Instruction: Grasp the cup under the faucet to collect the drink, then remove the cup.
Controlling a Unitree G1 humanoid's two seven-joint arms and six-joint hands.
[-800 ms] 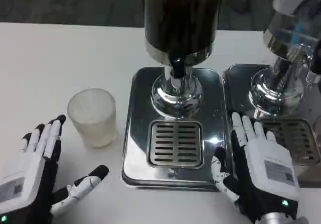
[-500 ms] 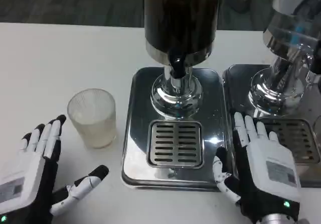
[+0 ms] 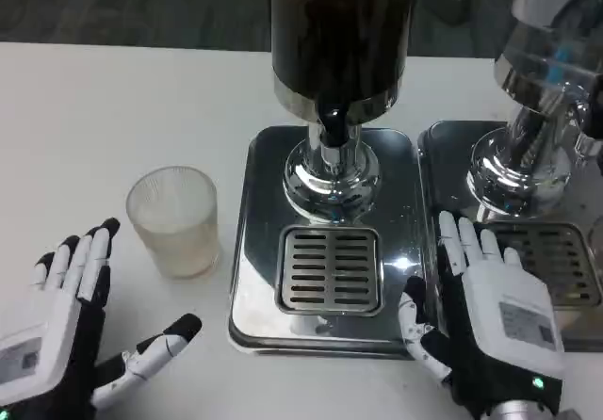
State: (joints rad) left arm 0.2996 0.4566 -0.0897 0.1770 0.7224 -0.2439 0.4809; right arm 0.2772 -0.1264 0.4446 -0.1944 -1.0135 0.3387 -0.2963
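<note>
While nothing of the task looks done yet, everything stands ready for the first step. At the near left, the left hand (image 3: 58,321) lies on the white table (image 3: 85,109) with its fingers spread apart and nothing in them, just short of the cup (image 3: 175,219). That cup, frosted and seemingly empty, stands upright on the table beside the steel drip tray (image 3: 252,279), not on its grate (image 3: 330,269) and not beneath the faucet (image 3: 330,121) of the dark drink dispenser (image 3: 341,24). Farther right, the right hand (image 3: 490,316) rests flat and open between the two trays, holding nothing. Grasping, positioning, filling and removal all appear to remain.
</note>
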